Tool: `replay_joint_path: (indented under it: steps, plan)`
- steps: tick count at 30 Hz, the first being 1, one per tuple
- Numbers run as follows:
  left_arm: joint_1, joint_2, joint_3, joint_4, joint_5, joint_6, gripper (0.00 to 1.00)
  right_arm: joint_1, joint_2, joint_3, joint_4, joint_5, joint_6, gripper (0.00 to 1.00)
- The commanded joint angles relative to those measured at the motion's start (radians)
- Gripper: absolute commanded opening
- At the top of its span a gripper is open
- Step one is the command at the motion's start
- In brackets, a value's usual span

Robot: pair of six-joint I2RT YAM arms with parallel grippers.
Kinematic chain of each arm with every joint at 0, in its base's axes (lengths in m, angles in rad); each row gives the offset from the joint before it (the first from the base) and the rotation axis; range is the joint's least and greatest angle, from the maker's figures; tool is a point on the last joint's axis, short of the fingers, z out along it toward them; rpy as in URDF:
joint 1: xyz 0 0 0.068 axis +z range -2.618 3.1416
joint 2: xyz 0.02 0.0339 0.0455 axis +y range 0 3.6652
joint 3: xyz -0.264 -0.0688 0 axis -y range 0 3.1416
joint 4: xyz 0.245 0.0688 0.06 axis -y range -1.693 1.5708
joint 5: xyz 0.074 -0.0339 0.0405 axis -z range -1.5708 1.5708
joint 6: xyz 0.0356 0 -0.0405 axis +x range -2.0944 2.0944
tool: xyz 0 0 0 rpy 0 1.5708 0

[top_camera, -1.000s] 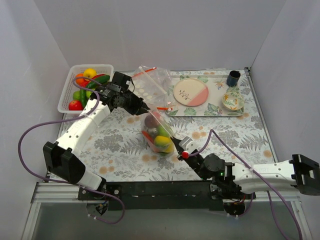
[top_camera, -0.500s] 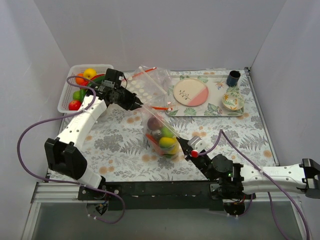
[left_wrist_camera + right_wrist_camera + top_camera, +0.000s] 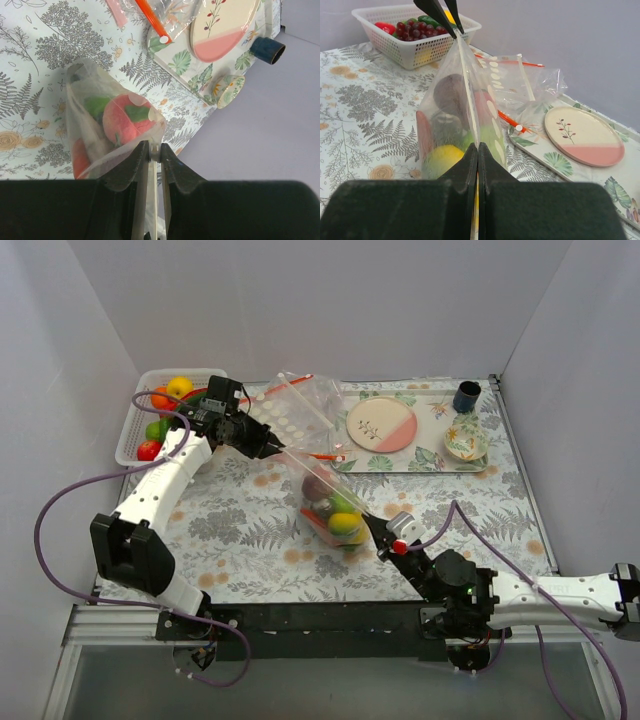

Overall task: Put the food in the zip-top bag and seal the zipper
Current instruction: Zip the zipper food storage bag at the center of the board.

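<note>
- Slip at the left gripper [image 3: 154, 149]: it is pinched on only a thin corner of the bag [image 3: 330, 505]. If you pull the arms further apart, I judge the film could slide out and the load drop.
- Spill in the middle: the bag hangs stretched between both claws above the table [image 3: 230, 530], heavy with food [image 3: 449, 91]. You cannot make out the zipper on this bag, so treat the mouth as possibly unsealed. A tilt could roll the rounds out.
- Tear at the right gripper [image 3: 477, 148]: its fingers are pressed together on the opposite edge, again on little plastic. A jerk here could rip the crinkly film.
- Snag behind: a spare bag [image 3: 305, 400] lies crumpled just beyond the held one, with its red strip [image 3: 325, 455] close by. Swing the load back and you may drag it along.
- Basket [image 3: 425, 50], far left: it holds grapes [image 3: 412, 30] and yellow [image 3: 180, 386], orange [image 3: 160, 397], green [image 3: 155, 428] and red [image 3: 150, 450] pieces. So not all the food is bagged.
- Bag, centre: it holds a dark purple round, a yellow one [image 3: 440, 157], green [image 3: 487, 137] and red [image 3: 422, 130] pieces. You cannot tell whether its belly touches the table.
- Tray [image 3: 420, 458], far right: it carries a plate [image 3: 381, 425], a dark cup [image 3: 466, 396] and a bowl [image 3: 465, 440], well apart from both claws.
</note>
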Motion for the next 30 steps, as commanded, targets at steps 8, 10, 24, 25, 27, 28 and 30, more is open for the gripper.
replay_joint_path:
  steps: [8, 10, 24, 25, 27, 28, 30]
  plan:
    - [0.051, 0.027, 0.04, 0.088, -0.087, 0.027, 0.0, 0.014, -0.075, -0.005, 0.037, 0.059, -0.006, 0.01]
    - [0.051, 0.027, 0.038, 0.088, -0.085, 0.032, 0.0, 0.014, -0.087, -0.007, 0.035, 0.063, -0.006, 0.01]
    - [0.05, 0.059, 0.068, 0.146, -0.032, 0.062, 0.0, 0.014, -0.109, 0.007, 0.017, 0.086, -0.03, 0.01]
    - [0.05, 0.06, 0.069, 0.149, -0.028, 0.068, 0.0, 0.014, -0.113, 0.009, 0.017, 0.088, -0.029, 0.01]
    - [0.05, 0.064, 0.072, 0.151, -0.027, 0.075, 0.0, 0.014, -0.118, 0.01, 0.011, 0.089, -0.034, 0.01]
    - [0.051, 0.065, 0.075, 0.152, -0.027, 0.078, 0.0, 0.014, -0.121, 0.01, 0.009, 0.091, -0.034, 0.01]
    - [0.05, 0.064, 0.071, 0.157, -0.025, 0.078, 0.0, 0.014, -0.123, 0.012, 0.006, 0.091, -0.032, 0.01]
